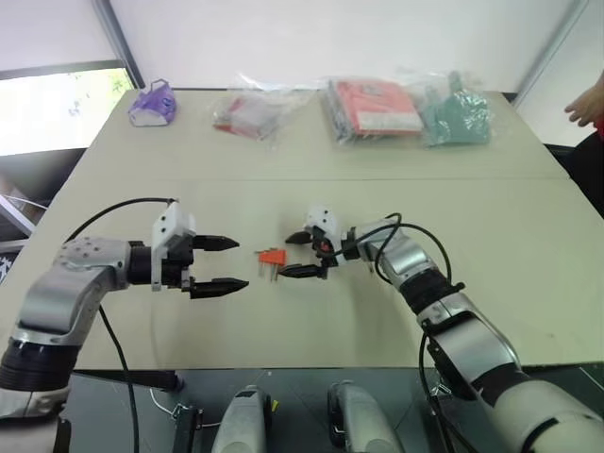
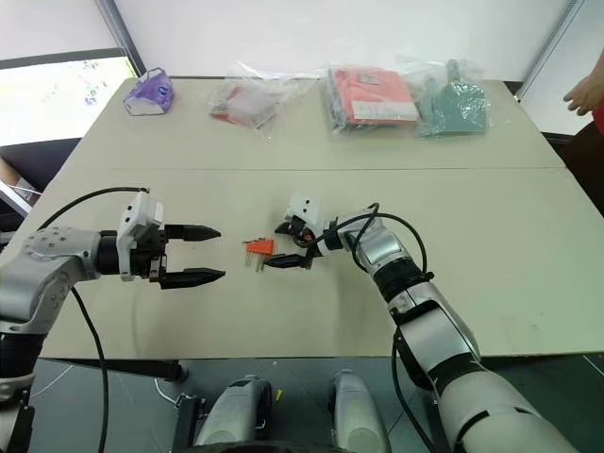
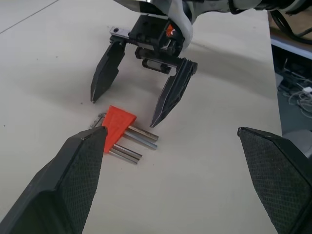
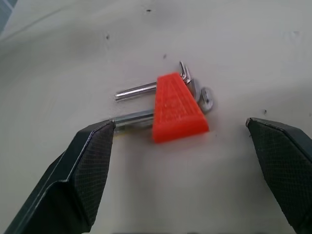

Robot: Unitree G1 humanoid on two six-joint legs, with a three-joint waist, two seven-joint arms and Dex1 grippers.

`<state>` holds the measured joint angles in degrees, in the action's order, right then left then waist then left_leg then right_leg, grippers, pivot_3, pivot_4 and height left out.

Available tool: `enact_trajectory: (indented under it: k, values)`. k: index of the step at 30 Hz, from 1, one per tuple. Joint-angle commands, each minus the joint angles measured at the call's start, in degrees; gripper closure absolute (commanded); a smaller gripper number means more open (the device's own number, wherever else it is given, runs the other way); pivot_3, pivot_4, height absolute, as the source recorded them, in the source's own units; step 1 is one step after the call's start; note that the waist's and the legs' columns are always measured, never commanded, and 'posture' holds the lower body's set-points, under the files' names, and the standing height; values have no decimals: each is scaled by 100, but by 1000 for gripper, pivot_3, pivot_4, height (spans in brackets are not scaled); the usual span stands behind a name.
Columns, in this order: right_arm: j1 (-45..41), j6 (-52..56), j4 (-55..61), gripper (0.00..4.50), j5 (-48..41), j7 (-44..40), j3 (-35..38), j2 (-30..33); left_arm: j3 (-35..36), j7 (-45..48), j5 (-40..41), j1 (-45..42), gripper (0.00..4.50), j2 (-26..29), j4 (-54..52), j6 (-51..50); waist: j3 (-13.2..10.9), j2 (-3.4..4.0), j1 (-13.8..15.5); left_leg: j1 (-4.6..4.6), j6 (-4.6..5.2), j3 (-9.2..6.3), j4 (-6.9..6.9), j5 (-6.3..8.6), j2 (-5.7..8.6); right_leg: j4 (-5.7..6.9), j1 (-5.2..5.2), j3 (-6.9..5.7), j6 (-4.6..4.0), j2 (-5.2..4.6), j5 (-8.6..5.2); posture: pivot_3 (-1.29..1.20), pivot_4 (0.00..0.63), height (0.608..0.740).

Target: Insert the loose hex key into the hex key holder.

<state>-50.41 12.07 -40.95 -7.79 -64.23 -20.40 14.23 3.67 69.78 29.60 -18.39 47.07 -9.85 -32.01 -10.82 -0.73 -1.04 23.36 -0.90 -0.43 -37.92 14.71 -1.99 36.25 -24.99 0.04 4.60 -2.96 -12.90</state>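
- We count one hex key holder, an orange block lying flat near the middle of the worktop, closer to its near edge than its far one.
- In the right wrist view we make out two straight keys sticking out of one side of the holder and bent key ends at the other; we cannot tell which, if any, is the loose hex key.
- We see two grippers: the left gripper and the right gripper, both with fingers spread apart and holding nothing, facing each other with the holder between them.
- Along the far edge we count a purple item towards the far left corner, then three clear plastic bags: a small red one, a big red packet and a teal item.
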Motion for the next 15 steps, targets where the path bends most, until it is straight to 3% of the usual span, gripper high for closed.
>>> enact_trajectory:
  k: [1, 9, 12, 15]
  values:
    - [-163, -314, -204, 0, 166, -83, 79, -112, 239, -132, 152, 37, 44, 43, -220, 2, 0, 0, -2, -1, 0, 0, 0, 0, -1, 1, 0, 0, 0, 1, 0, 0, 150, 740]
    - [-72, -793, -549, 0, 505, 272, 149, -386, 156, -265, 84, 115, 44, 36, -156, 135, 0, 0, -20, -9, 0, 0, 0, 0, -4, 7, 2, 2, -6, 5, 3, 0, 150, 740]
    - [85, -909, -430, 819, 627, 390, 105, -513, 112, -221, 20, 105, 0, 65, -47, 234, 0, 1, -21, -12, -1, 0, 0, 0, -8, 8, 2, 3, -12, 11, 7, 0, 150, 740]
    - [206, -1138, -337, 2404, 817, 448, 4, -529, 97, -159, 6, 33, 0, 91, 56, 291, 1, 2, -16, -14, -1, 0, 0, 0, -15, 8, 3, 4, -13, 18, 8, 0, 150, 740]
